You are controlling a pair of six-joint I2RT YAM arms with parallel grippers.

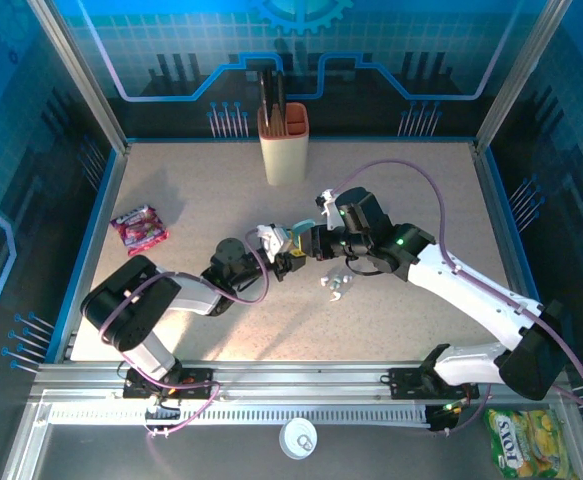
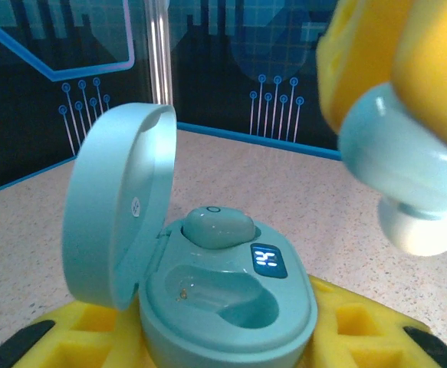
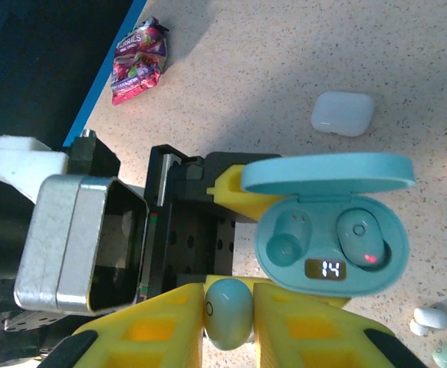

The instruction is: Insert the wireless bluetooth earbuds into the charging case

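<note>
While our right gripper [image 3: 228,326] pinches a teal earbud [image 2: 411,165] and our left gripper [image 2: 227,341] clamps the open charging case [image 3: 327,245], we are mid-insertion. One well is filled, so next we must align and lower it into the empty well [image 2: 223,295].

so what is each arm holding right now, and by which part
Left fingers clamp the open teal charging case by its base; right fingers pinch a teal earbud by its sides.

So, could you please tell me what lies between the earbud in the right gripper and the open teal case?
Nothing. In the right wrist view, only a bare gap separates the held earbud from the rim of the teal case.
</note>
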